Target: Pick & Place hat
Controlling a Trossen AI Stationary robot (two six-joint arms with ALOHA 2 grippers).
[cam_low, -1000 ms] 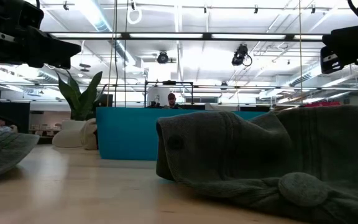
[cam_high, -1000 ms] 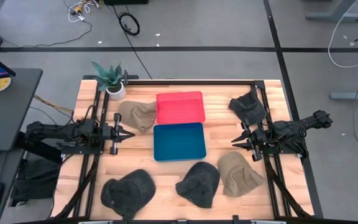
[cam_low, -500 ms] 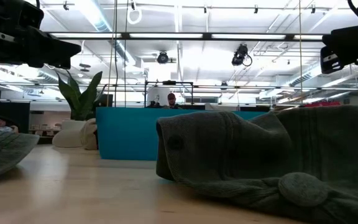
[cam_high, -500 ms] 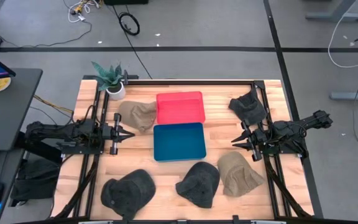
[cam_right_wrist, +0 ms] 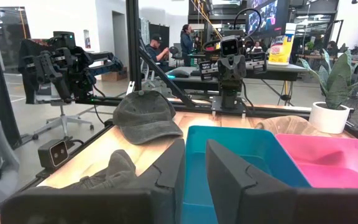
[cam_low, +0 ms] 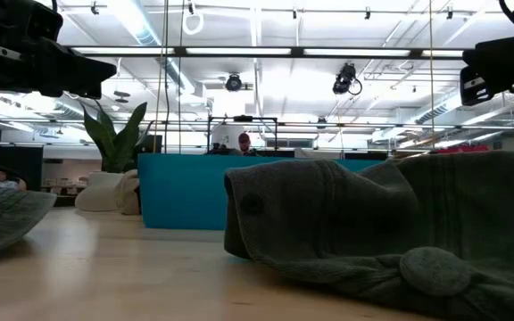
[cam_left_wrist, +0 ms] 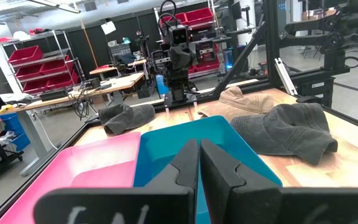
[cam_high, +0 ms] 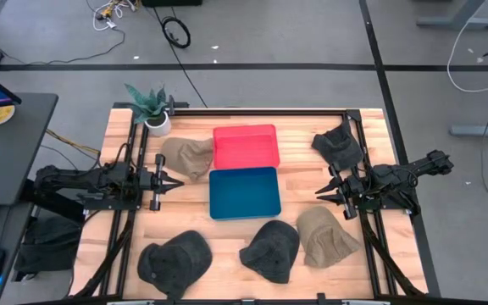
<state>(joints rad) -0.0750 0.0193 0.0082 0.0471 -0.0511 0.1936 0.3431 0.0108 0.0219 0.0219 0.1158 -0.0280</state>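
Observation:
Five hats lie flat on the wooden table: a tan hat (cam_high: 189,156) at the far left, a dark hat (cam_high: 339,144) at the far right, a tan hat (cam_high: 324,235) and a dark cap (cam_high: 271,250) near the front, and a dark cap (cam_high: 174,261) at the front left. My left gripper (cam_high: 179,180) hovers left of the blue tray (cam_high: 244,192), shut and empty (cam_left_wrist: 199,163). My right gripper (cam_high: 320,194) hovers right of that tray, its fingers a little apart and empty (cam_right_wrist: 195,163).
A red tray (cam_high: 246,146) sits just beyond the blue tray at the table's middle. A potted plant (cam_high: 151,108) stands at the far left corner. Dark frame rails (cam_high: 371,229) run along both sides. Bare wood lies between the trays and the front hats.

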